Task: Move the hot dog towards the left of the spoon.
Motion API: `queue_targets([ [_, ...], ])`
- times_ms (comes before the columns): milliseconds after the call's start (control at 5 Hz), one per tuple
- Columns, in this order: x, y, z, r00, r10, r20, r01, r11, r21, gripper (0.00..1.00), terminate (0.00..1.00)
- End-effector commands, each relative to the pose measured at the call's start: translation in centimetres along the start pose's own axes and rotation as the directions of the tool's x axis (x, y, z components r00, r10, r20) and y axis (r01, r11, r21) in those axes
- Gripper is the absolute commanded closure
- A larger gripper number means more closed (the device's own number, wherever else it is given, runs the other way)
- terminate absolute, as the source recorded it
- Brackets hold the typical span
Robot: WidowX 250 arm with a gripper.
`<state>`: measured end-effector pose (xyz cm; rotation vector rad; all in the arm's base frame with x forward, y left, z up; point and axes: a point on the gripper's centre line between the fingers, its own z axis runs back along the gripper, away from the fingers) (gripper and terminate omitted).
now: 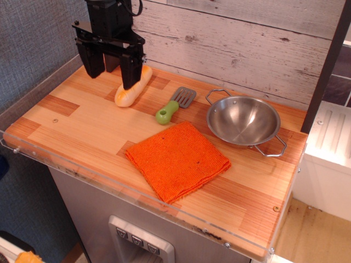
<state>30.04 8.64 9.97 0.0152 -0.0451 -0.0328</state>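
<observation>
Black and blocky, the pincer point(111, 67) hangs over the back left part of the wooden counter point(82, 129), its two fingers point(130, 70) spread wide with nothing between them. One finger stands in front of the upper part of the hot dog point(132, 87), hiding some of it; the other finger is off to the left, over bare wood. Whether either fingertip touches anything cannot be told from this angle. The hot dog lies flat on the counter, cream along its side and orange-tan on top, angled so that its far end points toward the plank wall point(247, 38) and its near end toward the front left. It sits to the left of the spoon point(175, 104), near it but not touching. The spoon has a lime-green handle pointing forward and a flat grey slotted head pointing back toward the wall. Just right of the spoon stands a round steel bowl point(243, 120) with two wire handles. In front of the spoon and bowl lies a folded orange cloth point(178, 159), its back corner close to the green handle.
</observation>
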Motion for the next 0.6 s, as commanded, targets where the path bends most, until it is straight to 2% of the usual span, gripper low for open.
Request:
queue_targets([
  [0, -1.88, -1.87, 0.88, 0.996, -0.088, 0.002, 0.088, 0.996, -0.02, 0.0, 0.0],
  [200, -1.88, -1.87, 0.88, 0.996, -0.088, 0.002, 0.088, 0.996, -0.02, 0.0, 0.0],
  [400, -1.88, -1.87, 0.88, 0.996, -0.088, 0.002, 0.088, 0.996, -0.02, 0.0, 1.0],
])
